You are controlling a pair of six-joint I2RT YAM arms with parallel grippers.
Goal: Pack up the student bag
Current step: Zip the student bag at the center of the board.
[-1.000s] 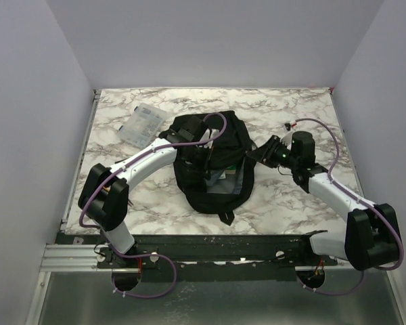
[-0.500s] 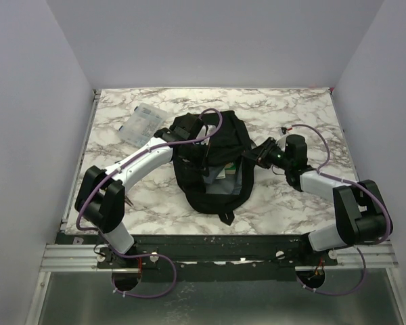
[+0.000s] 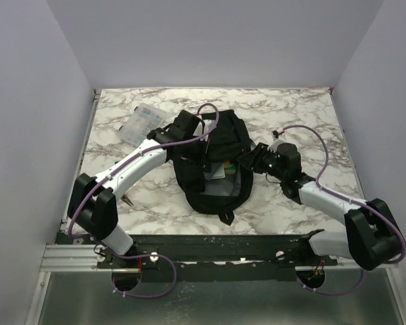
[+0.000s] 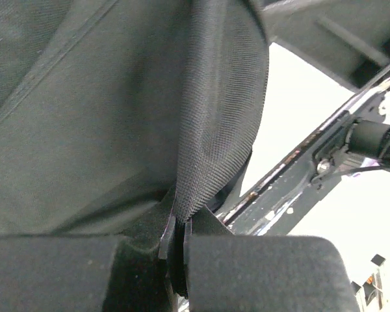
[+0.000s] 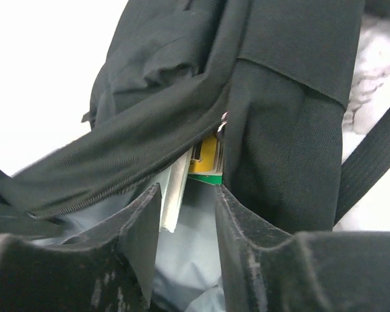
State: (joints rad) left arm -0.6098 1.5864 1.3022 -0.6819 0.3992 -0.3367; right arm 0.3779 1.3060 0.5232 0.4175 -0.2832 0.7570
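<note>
The black student bag (image 3: 216,145) lies in the middle of the marble table, its main opening facing the near edge, with pale grey lining showing. My left gripper (image 3: 201,160) is shut on the black fabric edge of the bag (image 4: 214,143) at the opening's left side and holds it up. My right gripper (image 3: 247,161) is open at the opening's right edge, its fingers (image 5: 247,221) just inside the mouth. A yellow and green book (image 5: 207,156) and a white flat item (image 5: 175,188) sit inside the bag (image 5: 292,130).
A clear plastic case (image 3: 140,122) lies on the table (image 3: 291,115) at the back left. A black strap (image 3: 224,217) of the bag trails toward the near edge. Pale grey walls stand on both sides.
My right gripper has moved slightly left at the bag's opening. My left gripper has lifted the bag's edge a little higher and farther back.
</note>
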